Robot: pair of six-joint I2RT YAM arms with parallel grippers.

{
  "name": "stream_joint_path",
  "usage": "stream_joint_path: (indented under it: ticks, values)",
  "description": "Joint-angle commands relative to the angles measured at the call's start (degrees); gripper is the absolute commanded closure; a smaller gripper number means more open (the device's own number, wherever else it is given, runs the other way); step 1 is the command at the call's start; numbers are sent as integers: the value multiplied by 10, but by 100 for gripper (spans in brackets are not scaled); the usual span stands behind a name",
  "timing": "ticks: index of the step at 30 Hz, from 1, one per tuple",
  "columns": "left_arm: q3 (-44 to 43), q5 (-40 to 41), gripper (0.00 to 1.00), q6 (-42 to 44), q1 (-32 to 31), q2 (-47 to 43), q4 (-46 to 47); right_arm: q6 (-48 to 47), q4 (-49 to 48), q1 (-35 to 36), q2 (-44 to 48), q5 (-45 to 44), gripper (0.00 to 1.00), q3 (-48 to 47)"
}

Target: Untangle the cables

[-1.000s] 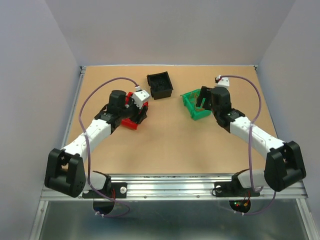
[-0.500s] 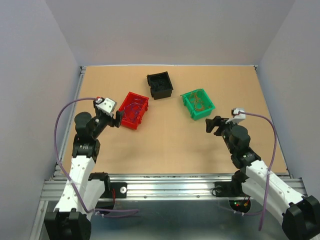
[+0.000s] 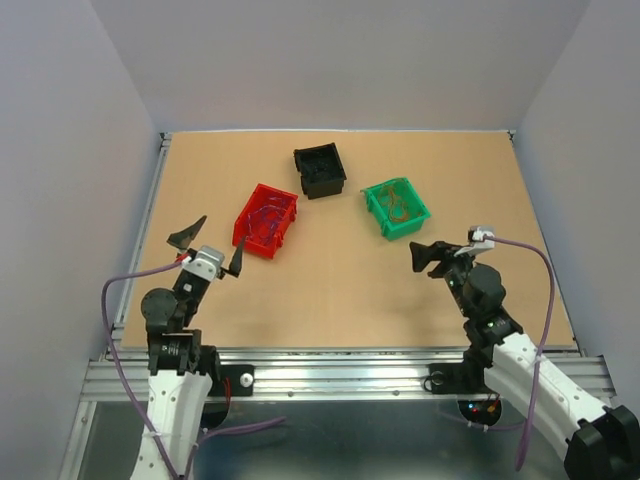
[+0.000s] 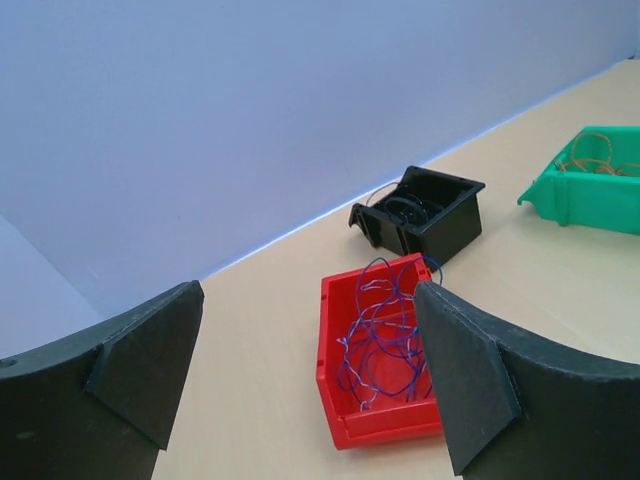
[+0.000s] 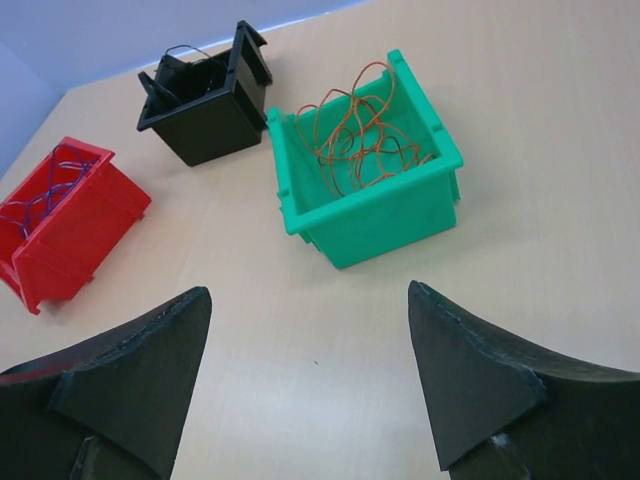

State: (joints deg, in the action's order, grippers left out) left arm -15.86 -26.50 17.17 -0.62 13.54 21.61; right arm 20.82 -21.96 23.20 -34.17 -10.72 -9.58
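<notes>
Cables: hair-thin wires lying in three small bins, which form a loose arc across the middle of the table (image 3: 330, 290) toward its far edge.
Purple cables (image 4: 378, 335): a loose nest of loops in the red bin (image 4: 390, 428), left of the table's middle; a few loops rise above the rim.
Black cables (image 4: 400, 208): in the black bin (image 4: 450, 225), the one closest to the far edge; hard to make out against the dark plastic.
Orange cables (image 5: 355, 135): curled in the green bin (image 5: 380, 220), right of the middle.
Left gripper (image 3: 212, 246): jaws spread wide, holding nothing, raised near the left end of the near edge, well apart from the red bin.
Right gripper (image 3: 430, 255): jaws wide apart, empty, toward the right end of the near edge, well apart from the green bin.
Handling: probably almost weightless, limp yet springy, and slippery in a pinch. Tugging one strand could drag the whole nest, perhaps the bin too.
Where to hold: likely a raised loop or a free end, pinched fully closed.
</notes>
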Motion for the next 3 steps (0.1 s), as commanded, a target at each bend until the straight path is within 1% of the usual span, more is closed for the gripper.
stream_joint_path:
  ticks: [1, 3]
  values:
    - [-4, -6, 1, -4, 2, 30, 27, 3, -39, 1, 1, 4, 17, 4]
    - [-13, -5, 1, -3, 2, 51, 24, 1, -39, 0, 2, -6, 16, 4]
